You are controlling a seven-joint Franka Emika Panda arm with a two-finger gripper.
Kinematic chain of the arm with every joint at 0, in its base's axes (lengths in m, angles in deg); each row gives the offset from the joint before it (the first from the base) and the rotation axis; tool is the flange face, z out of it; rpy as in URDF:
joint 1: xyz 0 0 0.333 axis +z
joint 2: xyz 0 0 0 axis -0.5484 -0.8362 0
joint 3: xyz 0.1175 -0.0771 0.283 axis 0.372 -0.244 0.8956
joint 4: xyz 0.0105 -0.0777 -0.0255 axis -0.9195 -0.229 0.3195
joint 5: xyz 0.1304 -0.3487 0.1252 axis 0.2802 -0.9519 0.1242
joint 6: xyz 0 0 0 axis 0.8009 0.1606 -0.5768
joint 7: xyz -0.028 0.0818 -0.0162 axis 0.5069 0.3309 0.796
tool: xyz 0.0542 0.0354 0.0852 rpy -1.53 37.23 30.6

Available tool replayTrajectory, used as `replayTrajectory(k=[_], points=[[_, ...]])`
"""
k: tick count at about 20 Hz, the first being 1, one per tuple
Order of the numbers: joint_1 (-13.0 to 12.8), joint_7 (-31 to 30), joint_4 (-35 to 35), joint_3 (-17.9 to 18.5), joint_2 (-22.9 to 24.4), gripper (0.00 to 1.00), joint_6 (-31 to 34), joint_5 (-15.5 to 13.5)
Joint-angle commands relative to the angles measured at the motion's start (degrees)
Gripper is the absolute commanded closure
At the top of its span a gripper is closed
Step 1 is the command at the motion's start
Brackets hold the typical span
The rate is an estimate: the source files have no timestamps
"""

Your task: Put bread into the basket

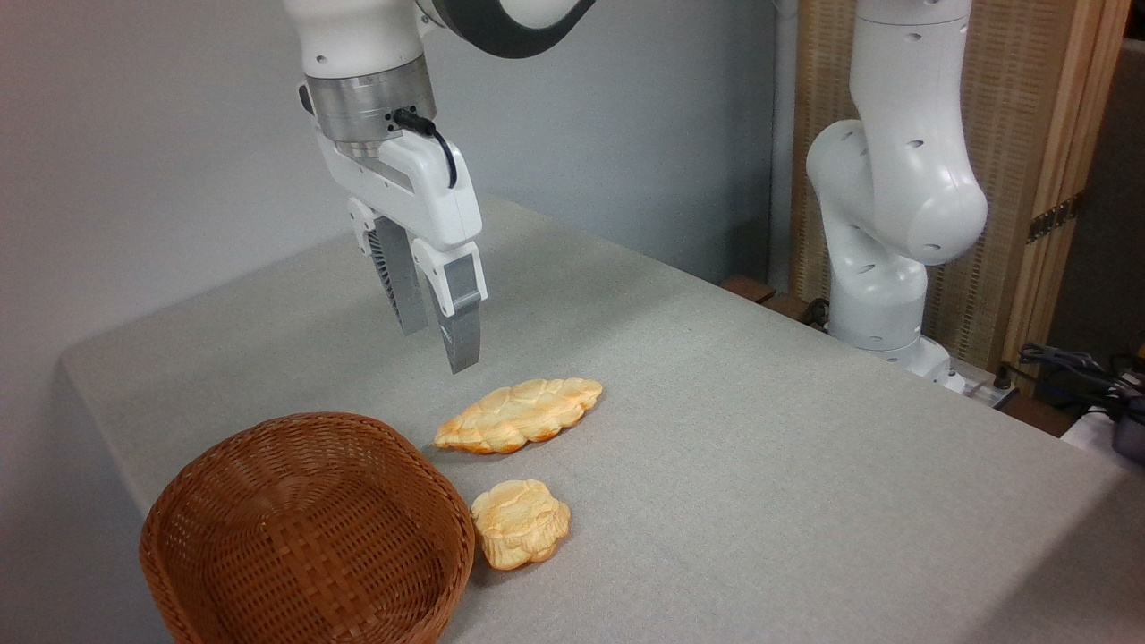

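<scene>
Bread [521, 523], the small roundish bun, lies flat on the grey worktop [760, 429] in the single camera view. Its top is lumpy and cracked, pale golden in the middle and deeper orange along the near edge. It sits just beside the right side of the basket [224, 572], so close that it seems to touch the rim, though the contact itself is hard to make out. That basket is an oval of reddish-brown wicker at the near left of the worktop, far larger than the bun, with nothing inside it.

A longer leaf-shaped braided bread [521, 415] lies farther back, apart from the bun, with its left tip near the far right rim of the basket.

The gripper [438, 335] hangs in the air above the worktop, pointing straight down. Its two grey fingers [462, 331] are fully open with a wide gap between them, and they hold nothing. The bun lies well below the gripper, nearer to the camera and somewhat to the right; the braided bread lies between them, closer to the fingertips.

The arm's white base [881, 295] stands at the far right edge of the worktop.
</scene>
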Motion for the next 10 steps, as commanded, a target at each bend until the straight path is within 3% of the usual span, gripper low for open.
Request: replayTrajectory(k=[1, 10], points=[[-0.38, 0.93, 0.32, 0.5, 0.3, 0.0, -0.03, -1.14], [-0.29, 1.11, 0.4, 0.59, 0.48, 0.0, 0.06, -1.15]])
